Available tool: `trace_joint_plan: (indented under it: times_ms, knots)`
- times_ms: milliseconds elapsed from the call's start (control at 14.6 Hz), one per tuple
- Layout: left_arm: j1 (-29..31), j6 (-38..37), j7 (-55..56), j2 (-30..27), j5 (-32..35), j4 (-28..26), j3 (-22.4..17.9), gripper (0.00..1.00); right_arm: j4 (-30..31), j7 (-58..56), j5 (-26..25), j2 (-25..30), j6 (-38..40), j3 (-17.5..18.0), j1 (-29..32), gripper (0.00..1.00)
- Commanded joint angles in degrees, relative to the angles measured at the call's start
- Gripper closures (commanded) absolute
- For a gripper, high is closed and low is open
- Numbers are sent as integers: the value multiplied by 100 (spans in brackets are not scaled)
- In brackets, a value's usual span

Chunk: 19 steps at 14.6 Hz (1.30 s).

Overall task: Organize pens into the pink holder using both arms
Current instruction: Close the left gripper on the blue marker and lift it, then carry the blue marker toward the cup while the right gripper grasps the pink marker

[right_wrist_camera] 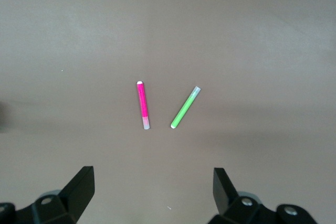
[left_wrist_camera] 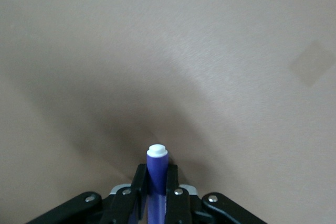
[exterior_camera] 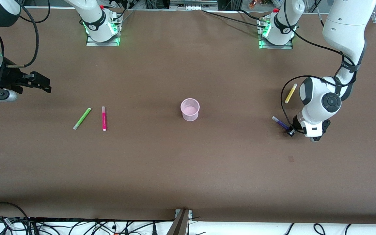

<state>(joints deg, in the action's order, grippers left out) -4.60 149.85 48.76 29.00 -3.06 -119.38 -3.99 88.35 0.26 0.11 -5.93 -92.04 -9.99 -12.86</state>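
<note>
At the left arm's end, your left gripper (left_wrist_camera: 156,203) pinches the purple pen (left_wrist_camera: 156,174); right gripper (right_wrist_camera: 152,195) waits, fingers spread, above the table (exterior_camera: 188,169).

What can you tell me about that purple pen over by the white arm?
The purple pen is a short, slim marker with a dark purple barrel and a pale, round cap end, plastic by the look of it. It is down at the brown table, toward the left arm's end, nearer the front camera than the yellow pen. The left gripper is shut on it, a black finger pressed against each side of the barrel.
</note>
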Motion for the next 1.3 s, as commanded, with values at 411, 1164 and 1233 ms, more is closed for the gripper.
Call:
trace_joint_plan:
  times_ms: [411,1164,1233]
  knots:
    - [-873,-2847,896,-623,16,2295,74,100,-55,-9,-81,-233,-68,-11,3,0]
    - [-2579,-2742,3349,140,383,3499,39,100,1331,-483,507,-743,-1418,93,-50,0]
    - [-2702,-2742,3551,246,628,3605,48,100,1647,-483,507,-778,-1848,103,-50,0]
